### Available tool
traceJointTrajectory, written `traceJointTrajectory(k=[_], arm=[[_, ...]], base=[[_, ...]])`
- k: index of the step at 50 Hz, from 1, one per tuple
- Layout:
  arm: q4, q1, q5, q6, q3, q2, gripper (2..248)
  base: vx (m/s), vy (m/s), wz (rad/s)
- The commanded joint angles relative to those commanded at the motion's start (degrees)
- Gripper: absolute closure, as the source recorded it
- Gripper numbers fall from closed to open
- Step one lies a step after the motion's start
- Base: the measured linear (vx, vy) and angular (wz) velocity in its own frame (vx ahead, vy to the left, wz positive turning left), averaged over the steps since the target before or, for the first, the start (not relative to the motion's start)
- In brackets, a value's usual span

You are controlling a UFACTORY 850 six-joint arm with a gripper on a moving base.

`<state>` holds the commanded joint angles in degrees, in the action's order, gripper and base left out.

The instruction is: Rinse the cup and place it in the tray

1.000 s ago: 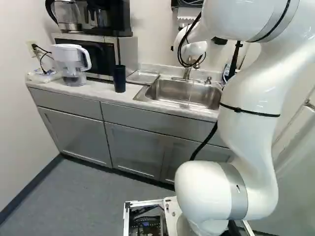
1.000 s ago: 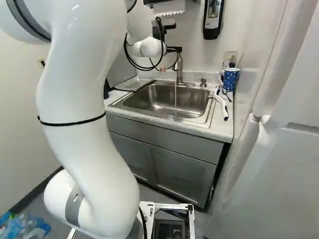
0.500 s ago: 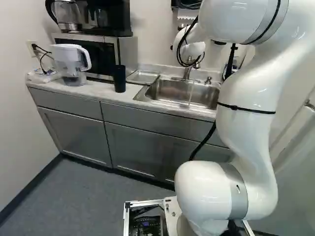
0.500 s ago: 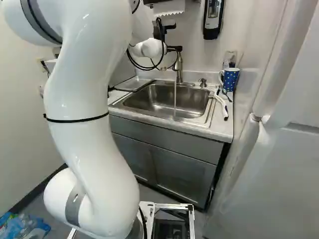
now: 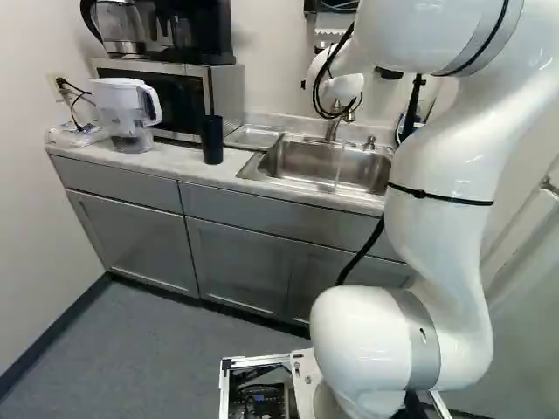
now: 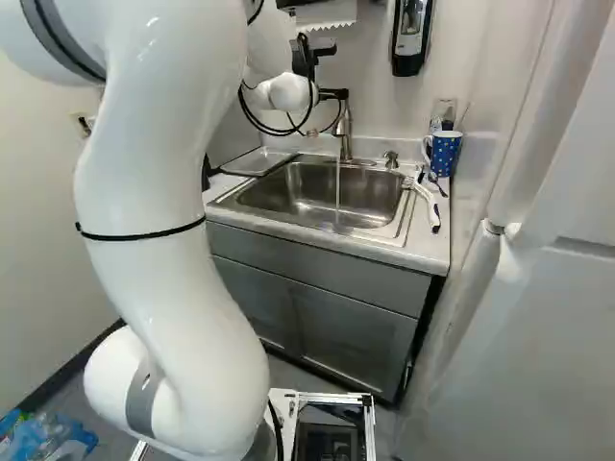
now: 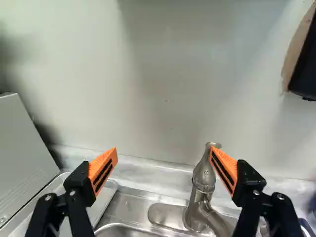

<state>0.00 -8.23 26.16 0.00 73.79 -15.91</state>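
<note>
Ease the spread, orange-padded black hand (image 7: 163, 153) clear of the silver metal tap (image 7: 200, 180), then line up level with the tall, dark cylindrical cup (image 5: 212, 140), upright on the pale table (image 5: 179, 163).

wide-spread jaws near the faucet (image 7: 201, 183)

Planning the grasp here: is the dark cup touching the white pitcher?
Apart. The left base view shows bare counter between the dark cup and the white pitcher.
</note>
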Motion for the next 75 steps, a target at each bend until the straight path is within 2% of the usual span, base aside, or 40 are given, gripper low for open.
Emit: traceJointTrajectory(k=[38,75], arm=[[0.0,3.3,-0.4,0.0,-11.5,10.5,3],[0.0,4.6,-10.5,0.0,-21.4,20.4,3]], base=[[0.0,0.0,0.0],[0.0,0.0,0.0]])
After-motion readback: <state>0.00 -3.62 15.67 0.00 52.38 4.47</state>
